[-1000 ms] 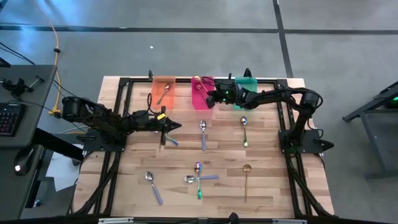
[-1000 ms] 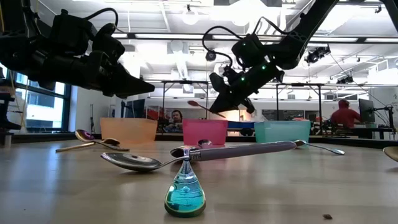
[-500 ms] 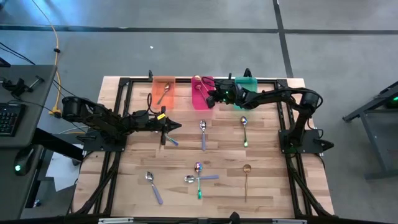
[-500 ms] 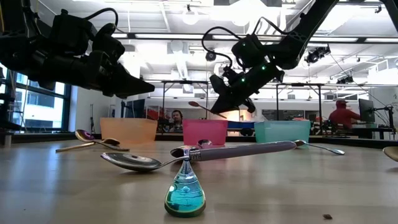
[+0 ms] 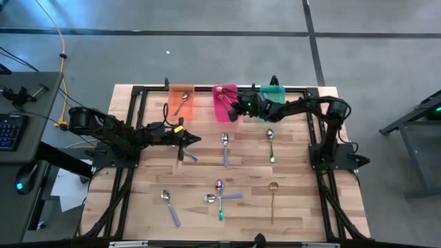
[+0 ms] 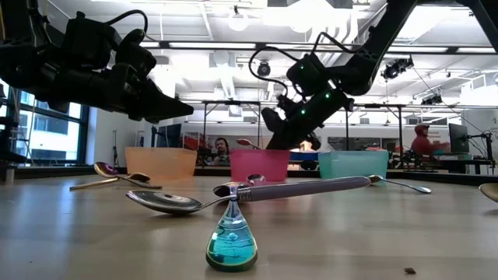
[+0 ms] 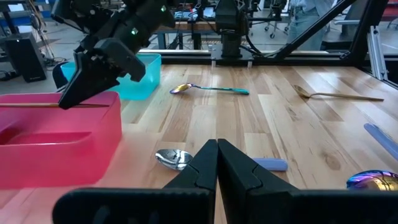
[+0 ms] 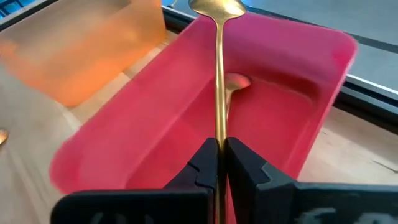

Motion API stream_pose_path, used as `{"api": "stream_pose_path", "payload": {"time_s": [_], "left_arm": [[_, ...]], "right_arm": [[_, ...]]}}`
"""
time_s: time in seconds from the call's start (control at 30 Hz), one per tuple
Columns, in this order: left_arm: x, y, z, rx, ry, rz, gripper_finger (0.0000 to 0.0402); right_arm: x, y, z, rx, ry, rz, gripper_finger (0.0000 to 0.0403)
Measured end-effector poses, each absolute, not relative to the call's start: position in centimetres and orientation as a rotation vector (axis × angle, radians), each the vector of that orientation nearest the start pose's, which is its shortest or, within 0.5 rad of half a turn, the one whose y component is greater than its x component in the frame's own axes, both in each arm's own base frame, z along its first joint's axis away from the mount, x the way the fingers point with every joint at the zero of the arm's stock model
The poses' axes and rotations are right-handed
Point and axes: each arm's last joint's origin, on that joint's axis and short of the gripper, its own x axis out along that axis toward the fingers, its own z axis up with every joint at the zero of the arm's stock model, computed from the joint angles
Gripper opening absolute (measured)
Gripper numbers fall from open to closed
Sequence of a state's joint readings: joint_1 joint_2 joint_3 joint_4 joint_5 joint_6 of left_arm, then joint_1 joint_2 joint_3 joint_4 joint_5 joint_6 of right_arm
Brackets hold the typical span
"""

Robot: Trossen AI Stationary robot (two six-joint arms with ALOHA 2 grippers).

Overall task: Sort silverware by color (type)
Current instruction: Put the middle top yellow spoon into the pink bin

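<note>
My right gripper (image 5: 233, 110) hangs over the pink bin (image 5: 225, 117) and is shut on a gold spoon (image 8: 218, 74). The spoon's bowl (image 8: 216, 6) points away from the fingers. Another gold spoon (image 8: 233, 83) lies in that bin. My left gripper (image 5: 197, 140) is shut and empty above the table's left middle, over a blue-green-handled spoon. Several spoons lie flat on the table: silver with purple handles (image 5: 224, 146) (image 5: 169, 205), green-handled ones (image 5: 271, 143) (image 5: 220, 200), and a gold one (image 5: 273, 196). My right gripper pinches the gold spoon's thin handle (image 8: 218, 127) between its two fingers, near the handle's free end. The fingers come slanting down from the table's right and lie along the spoon. The spoon sticks out about level (image 6: 249, 144), clear of the bin, bowl farthest out.
An orange bin (image 5: 181, 93) with one spoon in it and a teal bin (image 5: 275, 89) flank the pink one along the far edge. A black frame (image 5: 138, 93) borders the table. In the low view, people sit in the room behind the table.
My right gripper has gone down toward the pink bin, still shut on the gold spoon. The spoon now hangs just above the bin's rim.
</note>
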State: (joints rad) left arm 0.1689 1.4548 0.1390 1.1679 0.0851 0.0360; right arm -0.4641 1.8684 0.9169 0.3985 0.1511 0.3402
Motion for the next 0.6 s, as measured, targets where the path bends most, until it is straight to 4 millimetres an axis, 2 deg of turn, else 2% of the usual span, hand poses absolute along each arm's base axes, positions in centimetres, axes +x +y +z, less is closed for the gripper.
{"api": "stream_pose_path", "payload": {"time_s": [0.2,0.47,0.6], "left_arm": [[20.23,3.21,12.95,0.018,0.149,0.081,0.0],[20.23,3.21,12.93,0.018,0.151,0.081,0.0],[20.23,3.21,12.92,0.018,0.152,0.081,0.0]], "right_arm": [[32.89,-17.06,13.98,0.43,0.445,-0.696,0.001],[32.91,-17.06,14.01,0.427,0.443,-0.692,0.0063],[32.84,-17.02,14.39,0.397,0.446,-0.683,0.0074]]}}
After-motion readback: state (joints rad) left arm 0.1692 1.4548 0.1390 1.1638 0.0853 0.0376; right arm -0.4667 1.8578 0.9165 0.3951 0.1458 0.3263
